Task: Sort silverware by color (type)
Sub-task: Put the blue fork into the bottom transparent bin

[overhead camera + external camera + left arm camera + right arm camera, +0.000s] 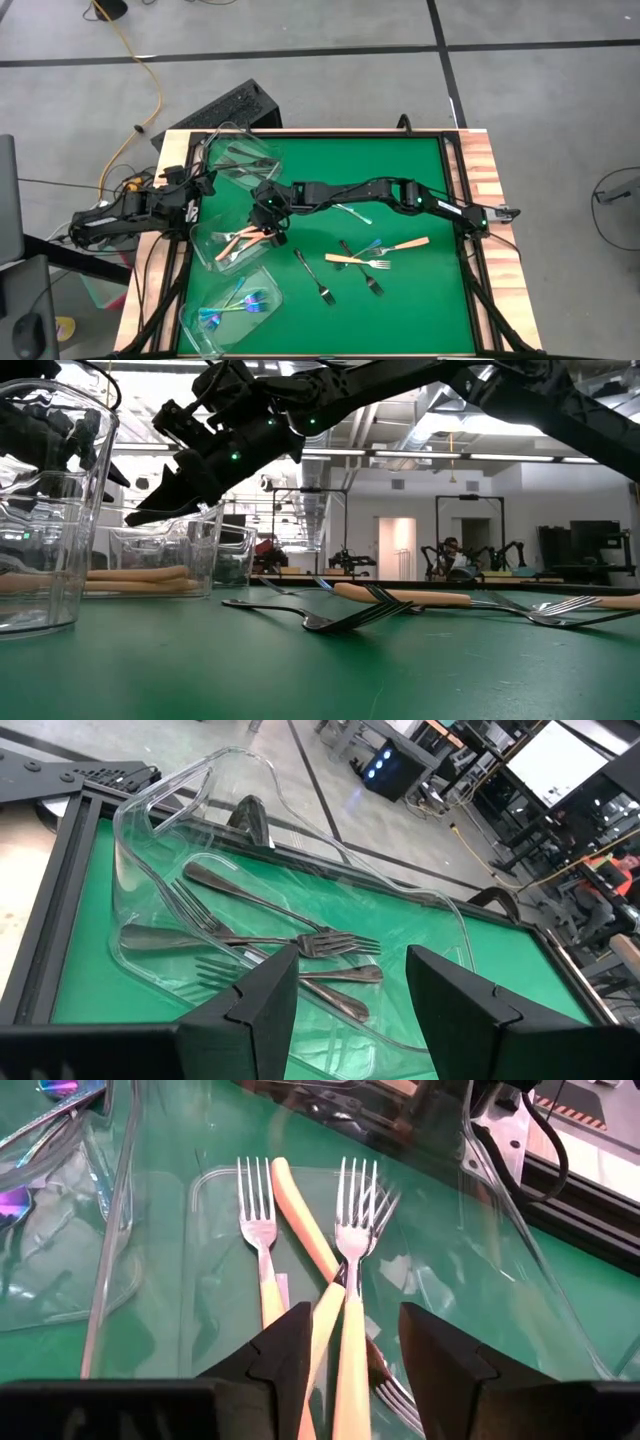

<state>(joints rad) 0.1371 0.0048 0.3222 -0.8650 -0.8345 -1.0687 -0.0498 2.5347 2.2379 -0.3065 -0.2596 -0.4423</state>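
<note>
My right gripper (268, 222) (350, 1320) hangs open over the middle clear tub (222, 250), fingers slanting down. Below and between its fingertips, cream-handled forks (340, 1270) lie crossed on the tub's floor; I see no touch. The far tub (245, 155) holds several grey metal forks (290, 945). The near tub (232, 305) holds iridescent blue-purple forks (240, 303). My left gripper (200, 185) (350, 965) waits open at the table's left edge, facing the far tub. On the green mat lie two cream-handled forks (378, 253), dark metal forks (315, 277) and blue-tinted forks (355, 213).
The three tubs stand in a row down the mat's left side. The loose forks lie at the mat's middle (360, 615), some crossing one another. A black frame (455, 170) borders the mat; its right edge is bare green.
</note>
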